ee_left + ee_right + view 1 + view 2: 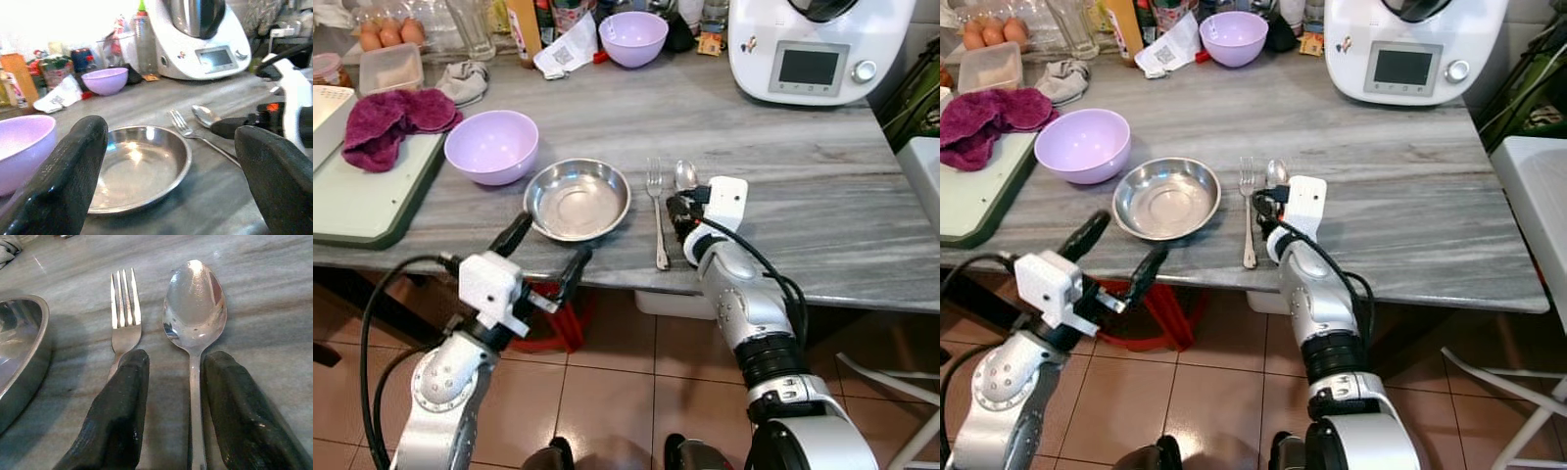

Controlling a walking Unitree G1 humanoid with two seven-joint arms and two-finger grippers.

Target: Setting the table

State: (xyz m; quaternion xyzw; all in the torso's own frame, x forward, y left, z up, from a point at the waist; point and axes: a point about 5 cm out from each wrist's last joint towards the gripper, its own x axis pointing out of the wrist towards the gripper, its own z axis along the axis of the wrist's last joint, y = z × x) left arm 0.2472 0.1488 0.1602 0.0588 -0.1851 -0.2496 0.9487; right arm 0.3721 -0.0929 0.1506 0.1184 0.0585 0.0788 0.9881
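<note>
Spoon [194, 303] (shiny, bowl up) between parted fingers of right gripper [172, 411], beside fork [123, 308].

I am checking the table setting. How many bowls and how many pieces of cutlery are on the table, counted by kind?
Purple bowls: 2
Steel bowl: 1
Fork: 1
Spoon: 1, its handle between the open fingers of the right claw
Total: 5
</note>
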